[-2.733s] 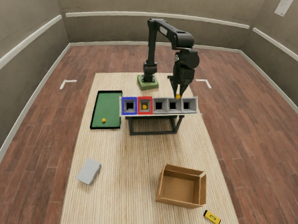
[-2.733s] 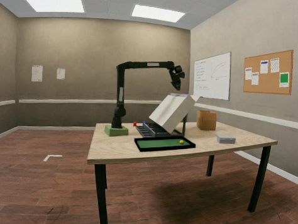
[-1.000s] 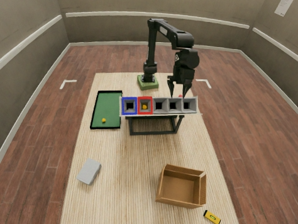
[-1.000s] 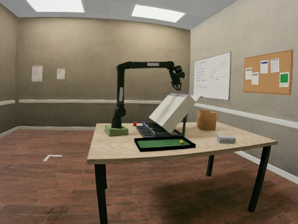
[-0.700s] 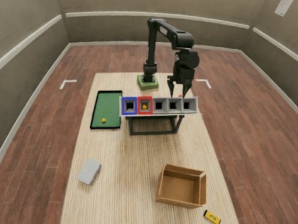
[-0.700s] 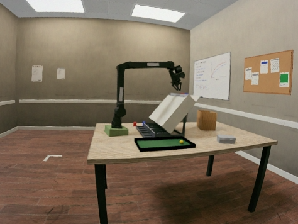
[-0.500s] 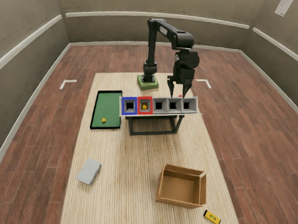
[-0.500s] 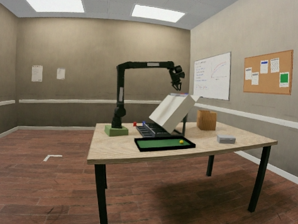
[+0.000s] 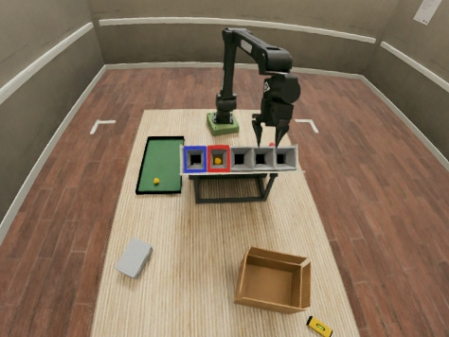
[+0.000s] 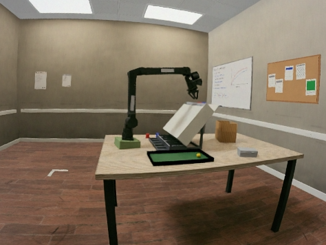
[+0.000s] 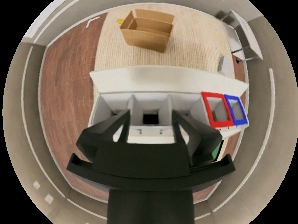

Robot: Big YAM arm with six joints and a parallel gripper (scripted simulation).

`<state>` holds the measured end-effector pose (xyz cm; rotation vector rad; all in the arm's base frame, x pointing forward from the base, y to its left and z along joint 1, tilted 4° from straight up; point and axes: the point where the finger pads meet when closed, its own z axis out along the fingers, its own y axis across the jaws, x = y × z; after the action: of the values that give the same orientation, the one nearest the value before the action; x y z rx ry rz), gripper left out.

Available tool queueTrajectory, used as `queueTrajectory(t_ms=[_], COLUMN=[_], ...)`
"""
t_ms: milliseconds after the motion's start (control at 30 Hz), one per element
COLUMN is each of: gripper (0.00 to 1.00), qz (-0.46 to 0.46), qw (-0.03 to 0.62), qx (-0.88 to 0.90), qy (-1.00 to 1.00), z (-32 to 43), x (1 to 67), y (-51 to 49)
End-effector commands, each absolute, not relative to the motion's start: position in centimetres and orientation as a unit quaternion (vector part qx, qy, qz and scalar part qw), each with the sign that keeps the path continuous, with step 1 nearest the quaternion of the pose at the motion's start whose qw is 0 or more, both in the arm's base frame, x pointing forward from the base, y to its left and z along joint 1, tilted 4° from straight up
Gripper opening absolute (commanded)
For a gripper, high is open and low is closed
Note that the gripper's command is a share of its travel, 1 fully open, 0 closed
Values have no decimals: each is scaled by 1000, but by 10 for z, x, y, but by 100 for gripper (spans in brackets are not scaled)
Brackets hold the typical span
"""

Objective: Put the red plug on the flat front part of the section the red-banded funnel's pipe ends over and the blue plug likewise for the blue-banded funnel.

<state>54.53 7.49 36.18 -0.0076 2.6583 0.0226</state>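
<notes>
A row of funnels tops a white cover point(image 10: 187, 124) on a stand. The blue-banded funnel point(image 9: 194, 159) point(image 11: 234, 108) is at the left end and the red-banded funnel point(image 9: 218, 158) point(image 11: 214, 108) is beside it. A yellow marble point(image 9: 217, 161) sits in the red-banded funnel's mouth. Another yellow marble point(image 9: 156, 180) point(image 10: 198, 155) lies in the green tray point(image 9: 161, 156) point(image 10: 172, 157). My gripper point(image 9: 269, 141) point(image 10: 193, 94) point(image 11: 151, 112) is open and empty, hanging just above the plain funnels at the right end. The red plug point(image 9: 272, 143) point(image 10: 147, 135) and the blue plug point(image 10: 157, 133) stand behind the cover near the sectioned rack point(image 10: 165, 141).
An open cardboard box point(image 9: 275, 279) point(image 10: 225, 131) point(image 11: 148, 28) stands at the front right of the table. A grey block point(image 9: 134, 257) point(image 10: 247, 151) lies front left. A yellow level point(image 9: 319, 326) lies by the front edge. The arm's green base point(image 9: 223, 124) is behind the funnels.
</notes>
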Motion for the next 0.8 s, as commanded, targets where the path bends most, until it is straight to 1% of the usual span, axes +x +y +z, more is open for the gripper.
queueTrajectory(t_ms=[0,267,767], gripper=[59,59,59], qz=[10,10,10], qw=[254,259,259], qx=[-3,-4,-4], qy=[967,966,966], z=[384,397,397], x=[545,544,544], y=[75,75,75])
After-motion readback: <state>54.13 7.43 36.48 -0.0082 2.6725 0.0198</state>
